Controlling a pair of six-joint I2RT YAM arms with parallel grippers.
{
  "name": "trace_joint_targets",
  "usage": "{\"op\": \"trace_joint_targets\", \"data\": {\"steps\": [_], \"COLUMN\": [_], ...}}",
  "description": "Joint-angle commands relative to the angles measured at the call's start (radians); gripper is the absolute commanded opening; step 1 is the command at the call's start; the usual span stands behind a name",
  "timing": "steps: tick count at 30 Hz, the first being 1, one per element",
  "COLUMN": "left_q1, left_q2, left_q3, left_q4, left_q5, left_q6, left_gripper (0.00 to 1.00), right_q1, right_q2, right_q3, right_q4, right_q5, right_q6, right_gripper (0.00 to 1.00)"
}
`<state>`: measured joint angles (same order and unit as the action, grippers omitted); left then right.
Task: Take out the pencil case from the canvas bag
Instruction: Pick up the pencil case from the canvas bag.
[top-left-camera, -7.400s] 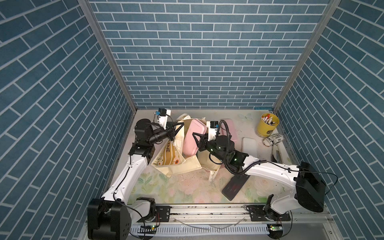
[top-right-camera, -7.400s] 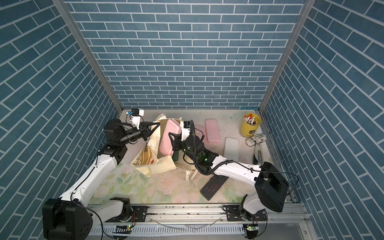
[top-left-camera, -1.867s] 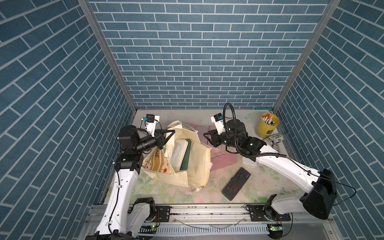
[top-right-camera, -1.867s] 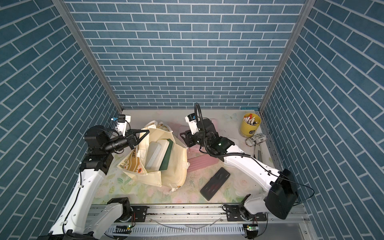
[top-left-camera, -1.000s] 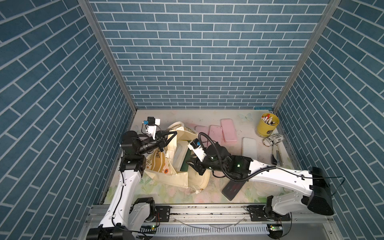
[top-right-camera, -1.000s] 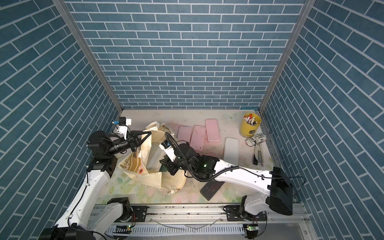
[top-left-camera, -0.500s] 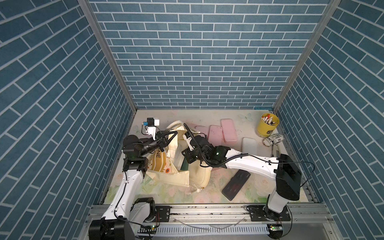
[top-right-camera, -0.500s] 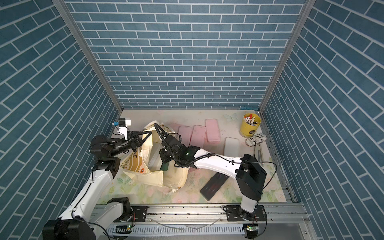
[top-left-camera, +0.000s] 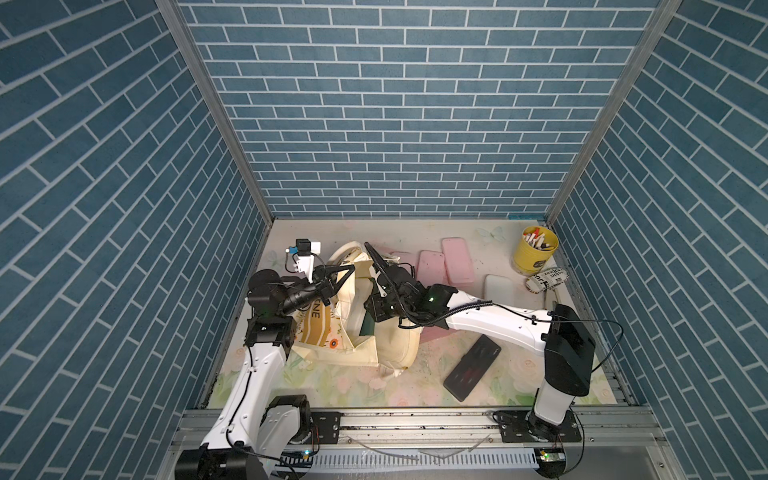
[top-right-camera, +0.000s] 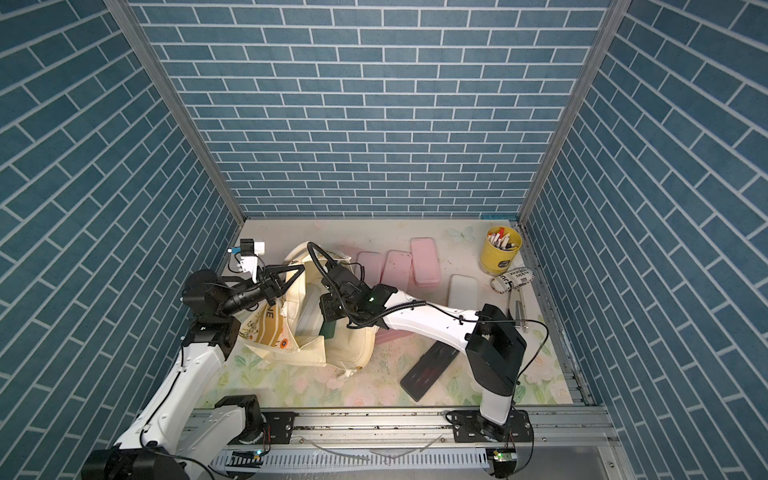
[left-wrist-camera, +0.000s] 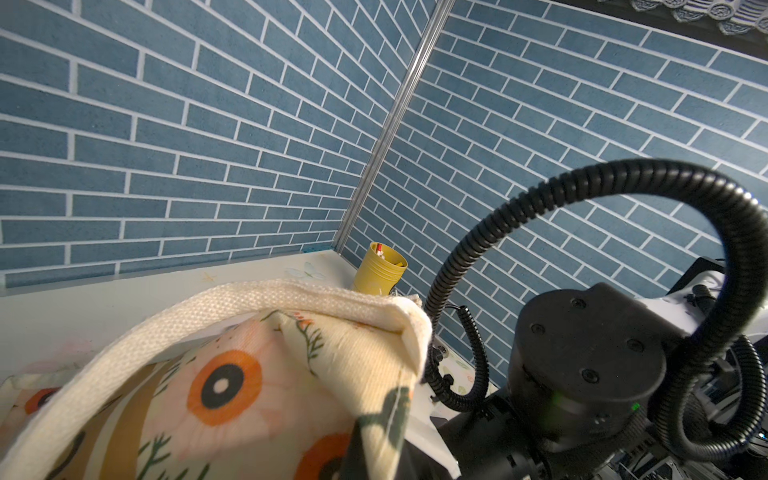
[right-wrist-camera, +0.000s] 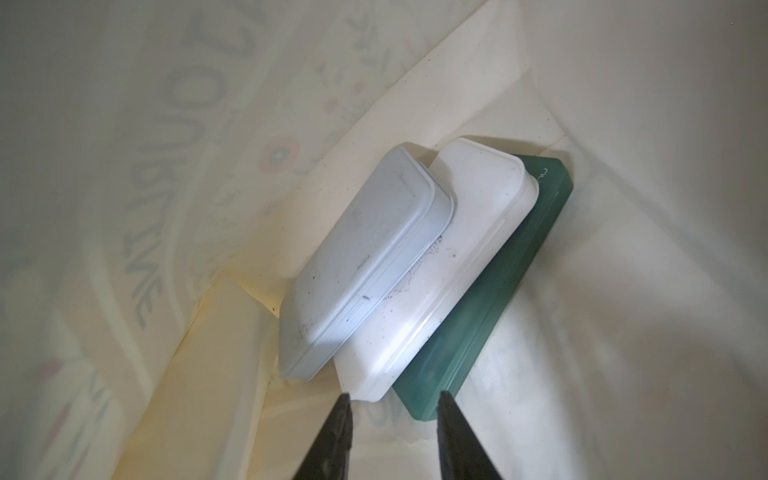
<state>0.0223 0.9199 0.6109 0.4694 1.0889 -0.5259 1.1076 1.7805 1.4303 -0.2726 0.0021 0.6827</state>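
Left gripper clamped tight on the top edge of the canvas bag, and inside it, caught only by the right wrist view, the right gripper with fingers slightly apart, empty, just short of the three stacked pencil cases.

A yellow pen pot and a newsprint-patterned roll are seen by the far corner of a floral tabletop, enclosed by blue brick-patterned walls.
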Motion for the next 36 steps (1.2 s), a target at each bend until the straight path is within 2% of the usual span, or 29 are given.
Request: {"op": "trace_joint_targets", "data": {"steps": [1,8,15,19,24,29,36], "left_q1": [-0.009,-0.010,-0.010,-0.010,-0.010,-0.010,-0.009], "left_q2": [-0.038,-0.063,-0.081,-0.082,-0.050,-0.008,-0.018], "left_q3": [0.012,0.000,-0.033,-0.041,-0.055,-0.050,-0.051], "left_q4": [0.043,0.073,0.261,0.308,0.408,0.468,0.431], "left_q5": [0.026,0.042,0.071,0.072,0.071,0.073,0.066], "left_q6": [0.017,0.024,-0.055,-0.078,-0.133,-0.173,-0.146], "left_gripper": [0.00,0.00,0.00,0.00,0.00,0.00,0.00], "right_q1": [-0.016,-0.050,-0.060,-0.056,0.012,0.072,0.136], "right_q2": [0.004,-0.014,-0.007,0.038,0.085,0.131,0.246], "right_q3": [0.041,0.004,-0.034,0.005,0.046,0.116,0.308], "right_q4": [-0.022,0.007,0.076,0.071,0.121,0.149,0.023], "right_q5": [0.004,0.014,0.073,0.080,0.191,0.168,0.170], "right_q6": [0.087,0.067,-0.029,-0.017,-0.011,0.007,-0.042], "right_gripper": [0.35,0.35,0.33,0.36,0.39,0.39,0.40]}}
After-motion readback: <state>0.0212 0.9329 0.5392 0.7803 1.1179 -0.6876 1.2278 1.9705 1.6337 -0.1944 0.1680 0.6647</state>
